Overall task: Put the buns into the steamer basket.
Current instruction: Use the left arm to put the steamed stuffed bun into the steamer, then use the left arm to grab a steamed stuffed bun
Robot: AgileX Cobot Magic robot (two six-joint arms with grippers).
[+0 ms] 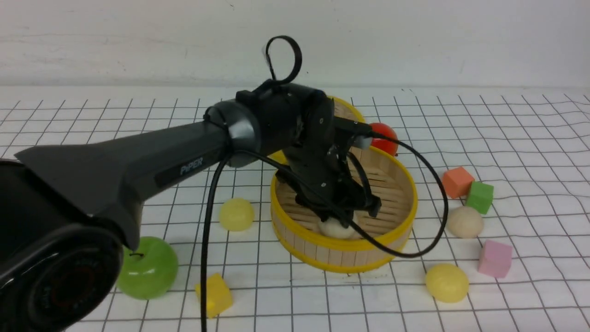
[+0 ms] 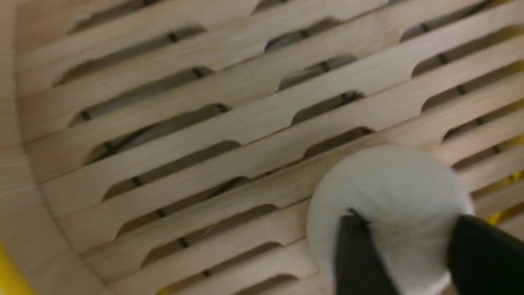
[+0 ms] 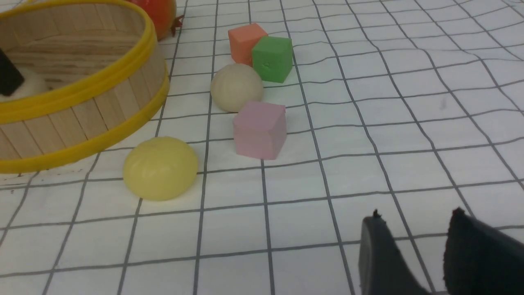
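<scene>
The steamer basket (image 1: 400,233) stands mid-table. My left gripper (image 1: 343,219) reaches down into it, opening around an off-white bun (image 1: 336,227) on the slatted floor (image 2: 245,123); in the left wrist view the gripper (image 2: 407,215) has a finger on each side of that bun (image 2: 389,180). A pale yellow bun (image 1: 236,214) lies left of the basket. Another yellow bun (image 1: 446,282) and a beige bun (image 1: 465,222) lie to its right, also in the right wrist view (image 3: 160,168) (image 3: 236,87). My right gripper (image 3: 415,215) is open and empty over the cloth.
A green apple (image 1: 147,267) and a yellow cube (image 1: 214,294) lie at the front left. A red apple (image 1: 385,136) and the lid's yellow rim (image 1: 345,108) are behind the basket. Orange (image 1: 457,181), green (image 1: 480,197) and pink (image 1: 495,258) cubes lie right.
</scene>
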